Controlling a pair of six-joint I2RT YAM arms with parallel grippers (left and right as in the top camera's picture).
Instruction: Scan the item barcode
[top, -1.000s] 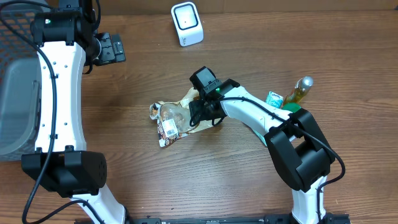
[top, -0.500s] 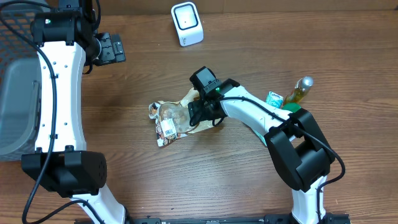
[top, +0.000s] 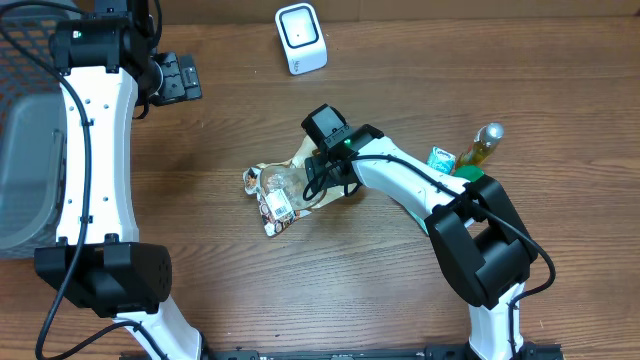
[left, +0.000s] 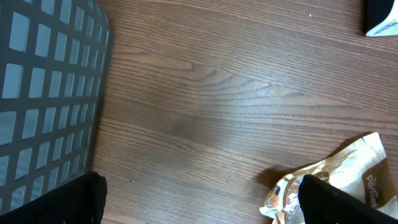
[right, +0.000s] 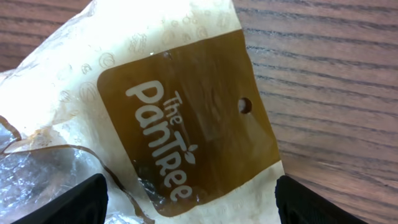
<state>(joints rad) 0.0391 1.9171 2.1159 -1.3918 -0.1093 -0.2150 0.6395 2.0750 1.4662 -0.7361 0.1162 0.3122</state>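
Note:
The item is a crinkled snack bag (top: 283, 186) lying flat mid-table, with a white barcode label (top: 276, 209) at its lower left end. Its brown "The PanTree" panel (right: 186, 124) fills the right wrist view. My right gripper (top: 320, 180) hovers over the bag's right end, open; its fingertips (right: 65, 202) stand wide apart on either side of the panel without pinching it. At the back sits the white scanner (top: 300, 38). My left gripper (top: 176, 78) is open and empty at the far left, and the bag (left: 339, 177) shows beside its right finger (left: 339, 205).
A dark mesh basket (top: 25, 120) stands at the left edge, also seen as the basket wall (left: 43, 74). A green packet (top: 442, 158) and a yellowish bottle (top: 482, 146) lie at the right, beside my right arm.
My right gripper's jaws have spread wider and its wrist has shifted slightly up-left. The bag has settled and turned a little on the table. The left arm is still.

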